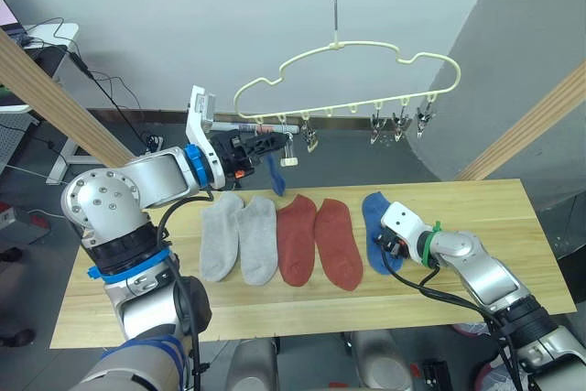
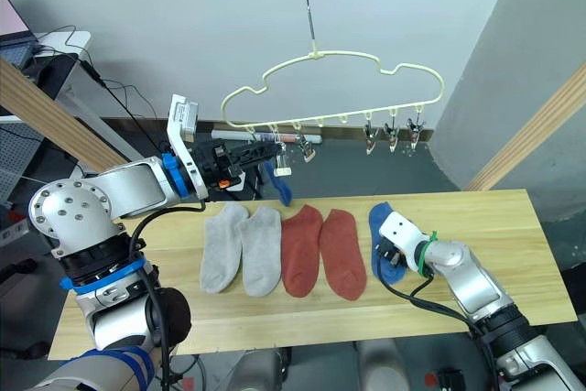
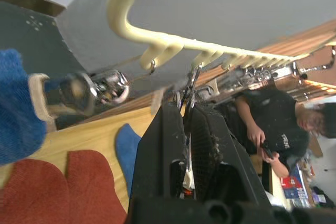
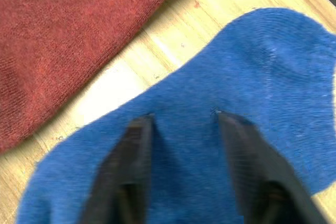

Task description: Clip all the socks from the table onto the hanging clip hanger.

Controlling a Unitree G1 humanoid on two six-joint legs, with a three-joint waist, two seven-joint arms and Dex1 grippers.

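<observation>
The pale yellow clip hanger (image 1: pixel 348 52) hangs over the table's (image 1: pixel 494 217) far edge. One blue sock (image 1: pixel 275 174) dangles from a clip at its left end. Beside that sock, my left gripper (image 1: pixel 279 142) is shut on a neighbouring metal clip (image 3: pixel 187 90), its fingers (image 3: pixel 163 145) pinched together. Two grey socks (image 1: pixel 240 240) and two rust red socks (image 1: pixel 316 242) lie flat side by side on the table. To their right lies the other blue sock (image 1: pixel 373 217), and my right gripper (image 4: pixel 184 116) stands open with both fingertips down on it.
Slanted wooden poles rise at the left (image 1: pixel 55 98) and right (image 1: pixel 531 125) of the table. Three bare metal clips (image 1: pixel 398 125) hang at the hanger's right end. A person (image 3: pixel 273 124) sits behind the table in the left wrist view.
</observation>
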